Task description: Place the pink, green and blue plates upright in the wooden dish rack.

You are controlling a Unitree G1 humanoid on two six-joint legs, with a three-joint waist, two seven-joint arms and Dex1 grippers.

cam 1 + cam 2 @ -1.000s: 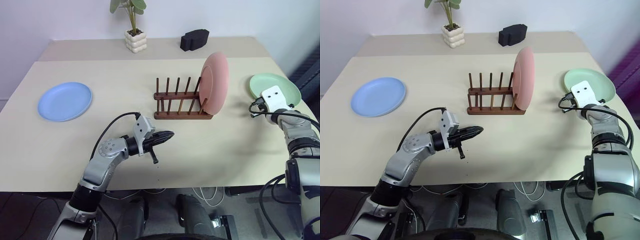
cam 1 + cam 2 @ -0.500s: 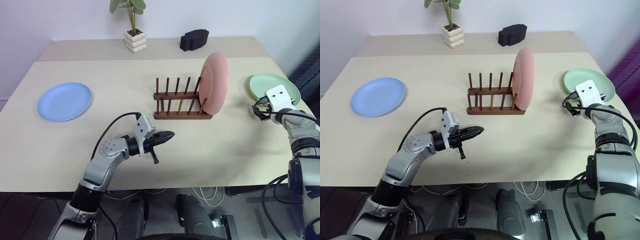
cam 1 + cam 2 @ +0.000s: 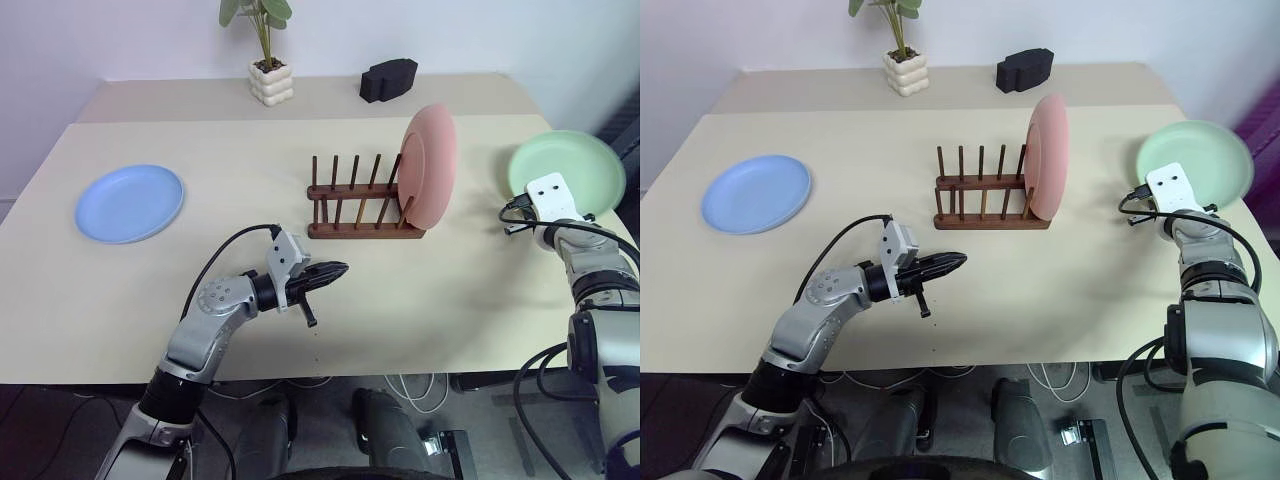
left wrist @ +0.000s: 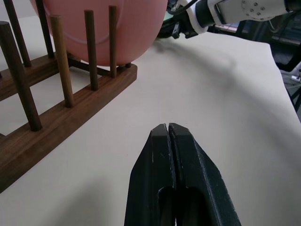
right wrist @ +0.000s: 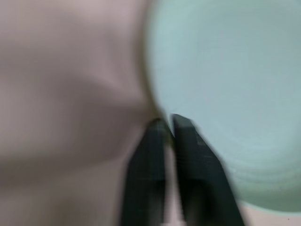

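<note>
Table: beige, all items borne on it. Rack: dark brown, two rails with thin pegs, at table centre; pink plate held upright at its right end, other slots unfilled. Blue plate laid flat at far left. Green plate tilted up at right edge, rim pinched by right gripper. Left gripper pressed together, nothing held, hung over table near rack.

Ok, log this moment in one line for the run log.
pink plate: upright in rack | green plate: tilted, rim pinched by right end effector | blue plate: flat on table | left end effector: shut, empty
</note>
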